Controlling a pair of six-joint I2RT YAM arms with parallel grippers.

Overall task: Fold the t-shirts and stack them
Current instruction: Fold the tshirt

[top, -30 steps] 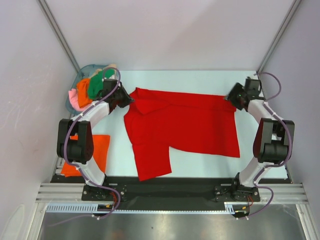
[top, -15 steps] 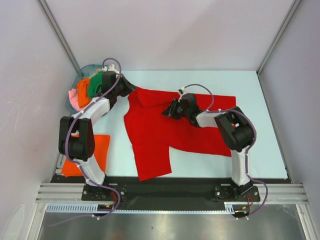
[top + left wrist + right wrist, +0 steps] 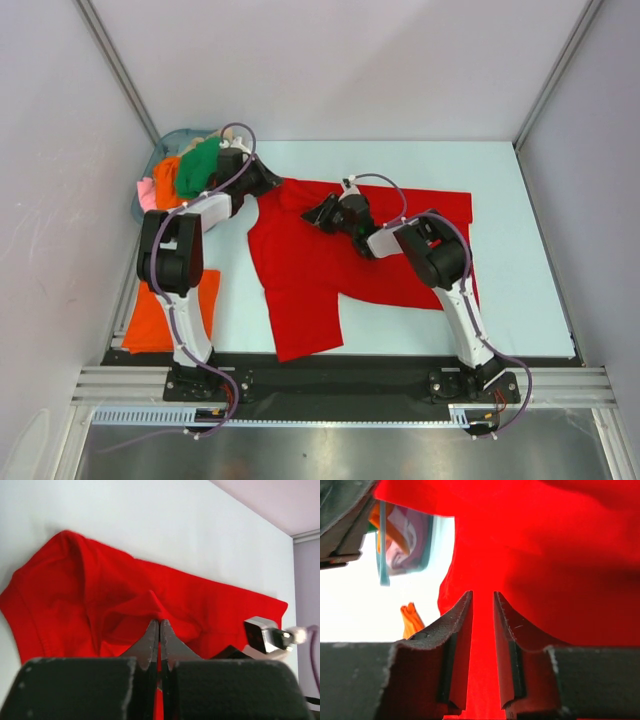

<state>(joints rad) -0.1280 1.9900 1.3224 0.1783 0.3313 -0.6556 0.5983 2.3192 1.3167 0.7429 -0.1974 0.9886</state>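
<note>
A bright red t-shirt [image 3: 370, 260] lies spread over the middle of the table. My left gripper [image 3: 265, 182] is at the shirt's far left corner. In the left wrist view it [image 3: 159, 622] is shut on a raised fold of the red cloth [image 3: 100, 595]. My right gripper [image 3: 318, 214] is low over the shirt's upper middle, pointing left. In the right wrist view it [image 3: 483, 597] has its jaws a narrow gap apart, with red cloth [image 3: 560, 555] showing between and beyond them. A folded orange t-shirt [image 3: 165, 310] lies at the front left.
A blue-grey basket [image 3: 137, 210] at the back left holds a green shirt [image 3: 198, 165], an orange shirt [image 3: 168, 172] and a pink shirt [image 3: 147, 192]. The basket's rim [image 3: 382, 555] also shows in the right wrist view. Walls enclose the table on three sides.
My right arm swung from the shirt's far right corner across to its upper middle. My left gripper shifted slightly back, still holding the left corner. The shirt's outline barely changed.
</note>
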